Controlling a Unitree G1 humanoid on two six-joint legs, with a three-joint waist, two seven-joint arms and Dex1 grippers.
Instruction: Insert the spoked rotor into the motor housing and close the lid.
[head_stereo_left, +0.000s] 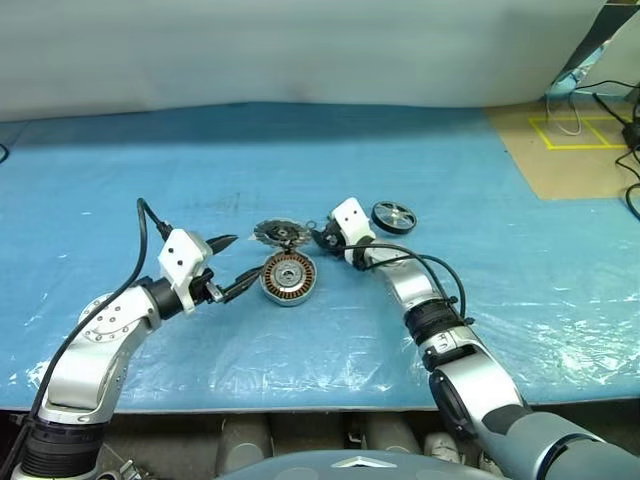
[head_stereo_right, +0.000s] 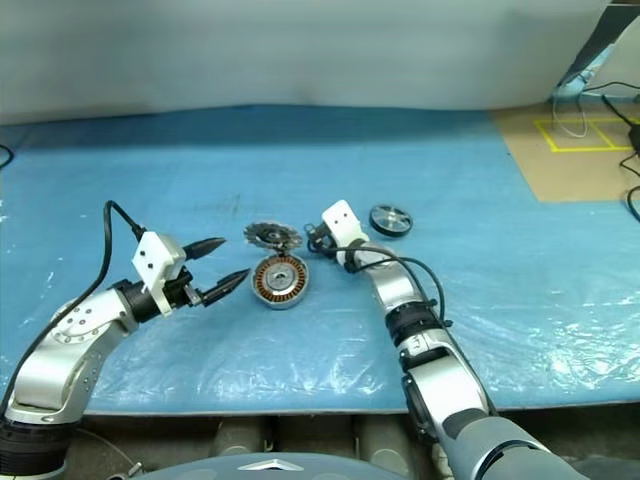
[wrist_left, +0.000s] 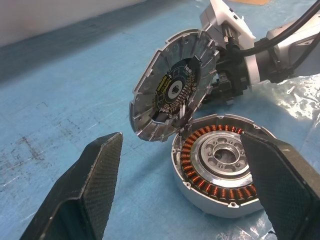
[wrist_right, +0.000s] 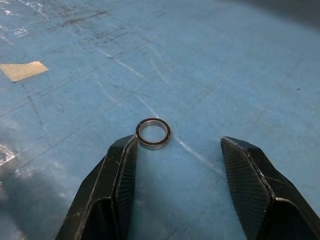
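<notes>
Now the left arm is reaching in from the lower left of the head view, elbow bent, and the left gripper (head_stereo_left: 233, 264) is pointing nearly level at the motor housing (head_stereo_left: 288, 278) with its fingers spread wide and nothing between them. The housing is sitting flat at mid-frame on the blue sheet (head_stereo_left: 150, 170), copper windings showing. The right arm is stretching up from the lower right, and the right gripper (head_stereo_left: 322, 238) is aiming left at bare sheet, while the lid (head_stereo_left: 279, 233) is standing tilted just above the housing, lower edge at its rim. The right fingers (wrist_right: 120, 170) are parted, one tip beside a small ring (wrist_right: 154, 133). The spoked rotor (head_stereo_left: 393, 216) is lying right of that wrist.
</notes>
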